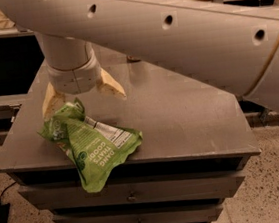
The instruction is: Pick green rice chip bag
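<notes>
The bag lies crumpled at the near left of the cabinet top, one corner drooping over the front edge. Just beyond, the gripper hangs over the bag's far end, its fingers spread wide and holding nothing, the left one partly behind the bag.

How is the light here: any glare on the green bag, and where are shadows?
Camera view: even, warm light; no strong glare on the green rice chip bag; the open gripper hangs over its upper end, well lit; the drawer fronts under the tabletop lie in shadow.
</notes>
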{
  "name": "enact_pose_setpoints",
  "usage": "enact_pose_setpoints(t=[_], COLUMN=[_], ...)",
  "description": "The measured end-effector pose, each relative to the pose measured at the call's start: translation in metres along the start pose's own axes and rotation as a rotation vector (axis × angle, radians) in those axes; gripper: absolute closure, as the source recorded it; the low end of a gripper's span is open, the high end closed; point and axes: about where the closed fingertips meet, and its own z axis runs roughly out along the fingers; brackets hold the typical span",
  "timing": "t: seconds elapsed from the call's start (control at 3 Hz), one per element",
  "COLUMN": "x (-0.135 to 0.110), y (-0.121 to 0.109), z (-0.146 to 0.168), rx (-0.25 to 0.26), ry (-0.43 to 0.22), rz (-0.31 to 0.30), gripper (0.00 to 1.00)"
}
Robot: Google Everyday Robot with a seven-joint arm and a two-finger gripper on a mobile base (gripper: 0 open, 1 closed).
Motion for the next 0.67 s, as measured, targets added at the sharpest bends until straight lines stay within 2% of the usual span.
enact_pose_setpoints(t=[0.33, 0.67], x=[-0.014, -0.025], y=[-0.02, -0.026], z=[0.0, 0.002], rx=[0.057, 0.083], ry=[0.02, 0.037], rz=[-0.173, -0.272], gripper=[0.0, 0.0])
